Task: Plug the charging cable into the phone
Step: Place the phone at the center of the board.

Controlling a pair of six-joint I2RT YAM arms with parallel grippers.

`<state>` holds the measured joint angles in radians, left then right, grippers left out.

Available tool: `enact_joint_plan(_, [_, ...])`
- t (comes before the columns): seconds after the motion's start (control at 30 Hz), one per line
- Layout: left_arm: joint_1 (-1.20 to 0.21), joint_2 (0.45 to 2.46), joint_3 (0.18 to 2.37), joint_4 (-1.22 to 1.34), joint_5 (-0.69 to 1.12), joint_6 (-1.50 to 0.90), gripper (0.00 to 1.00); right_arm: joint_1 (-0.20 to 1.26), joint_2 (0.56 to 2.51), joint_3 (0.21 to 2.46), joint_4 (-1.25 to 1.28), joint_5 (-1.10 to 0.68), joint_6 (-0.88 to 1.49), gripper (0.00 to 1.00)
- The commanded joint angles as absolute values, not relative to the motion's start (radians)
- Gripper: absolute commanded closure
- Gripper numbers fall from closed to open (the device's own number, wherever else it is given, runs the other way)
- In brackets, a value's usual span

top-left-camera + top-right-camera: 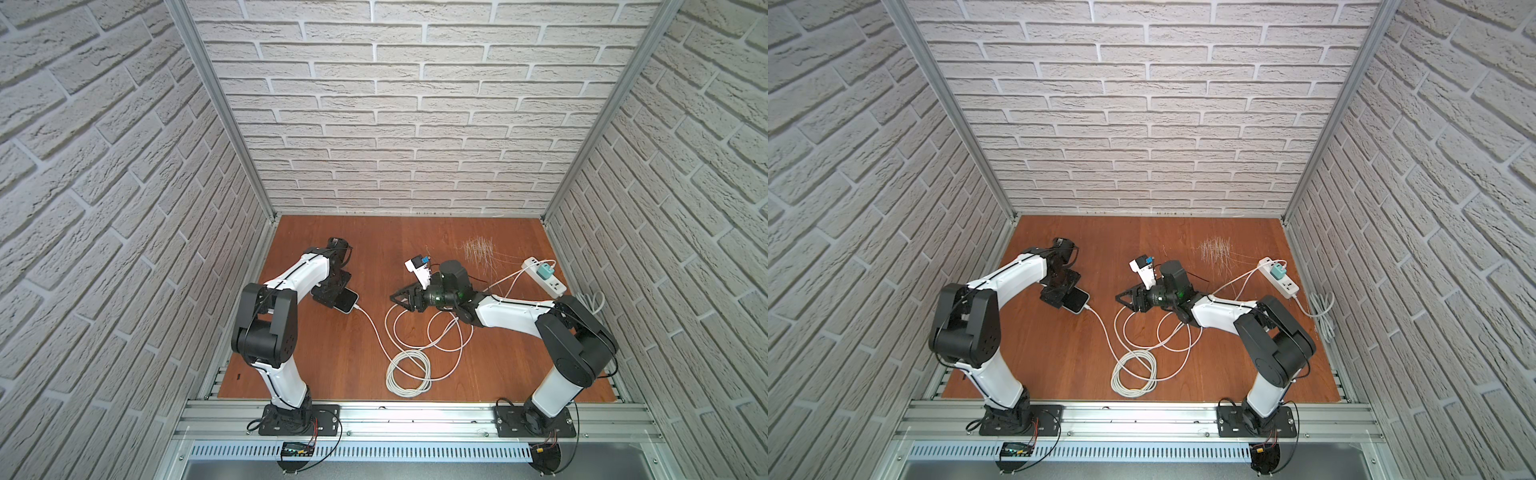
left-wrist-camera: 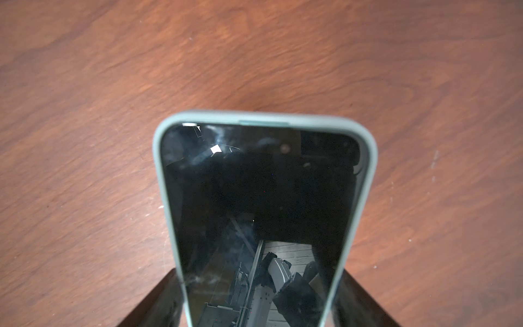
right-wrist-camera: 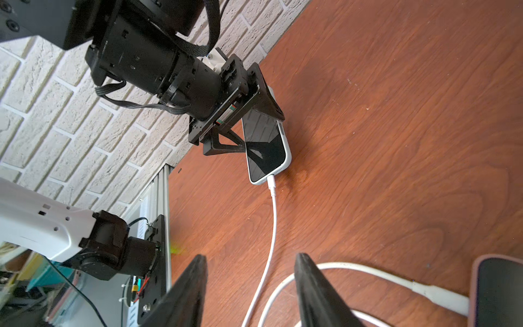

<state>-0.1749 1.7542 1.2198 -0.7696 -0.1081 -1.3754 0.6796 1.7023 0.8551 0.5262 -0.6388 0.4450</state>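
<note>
**Plug is in, right jaws stand clear**

We see the phone (image 1: 347,300) tilted, raised off the counter (image 1: 316,365), with the left gripper (image 1: 332,296) pinching its sides in the jaws. The cable (image 1: 376,332) runs from the phone's free end to loose coils (image 1: 409,370). The right gripper (image 1: 400,300) hovers well apart, jaws spread and empty. We judge the plugging done. What's left is a gentle release, no tug on the cable. The right wrist view shows the plug (image 3: 271,183) seated, which is too small to judge from above. The left wrist view gives only dark screen (image 2: 263,198), no port.
</note>
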Motion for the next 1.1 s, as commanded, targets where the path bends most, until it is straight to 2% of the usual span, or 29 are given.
enact_joint_plan(0.0, [-0.169,1.78,1.237,-0.778,-0.116,-1.399,0.23,0.676,1.671,0.834,0.581,-0.616,0.454,0.33])
enact_joint_plan(0.1, [-0.17,1.788,1.218,-0.754,-0.106,-1.401,0.16,0.675,1.668,0.828,0.586,-0.605,0.453,0.27])
enact_joint_plan(0.33, [-0.167,1.823,1.216,-0.726,-0.081,-1.395,0.02,0.675,1.661,0.822,0.58,-0.589,0.446,0.25])
enact_joint_plan(0.53, [-0.169,1.775,1.194,-0.697,-0.087,-1.35,0.02,0.674,1.646,0.805,0.59,-0.56,0.443,0.22])
enact_joint_plan(0.6, [-0.174,1.701,1.167,-0.667,-0.13,-1.307,0.02,0.668,1.628,0.79,0.595,-0.531,0.44,0.18])
enact_joint_plan(0.7, [-0.202,1.479,1.105,-0.58,-0.257,-1.134,0.02,0.651,1.593,0.758,0.621,-0.481,0.453,0.16])
enact_joint_plan(0.83, [-0.315,1.134,0.968,-0.318,-0.346,-0.687,0.02,0.625,1.47,0.694,0.63,-0.379,0.474,0.15])
enact_joint_plan(0.9, [-0.375,1.005,0.905,-0.265,-0.426,-0.526,0.02,0.616,1.358,0.688,0.518,-0.277,0.418,0.15])
enact_joint_plan(1.0, [-0.375,0.862,0.832,-0.275,-0.554,-0.435,0.02,0.606,1.172,0.685,0.343,-0.051,0.319,0.12])
enact_joint_plan(1.07, [-0.359,0.793,0.748,-0.222,-0.575,-0.344,0.02,0.594,1.043,0.672,0.255,0.114,0.28,0.09])
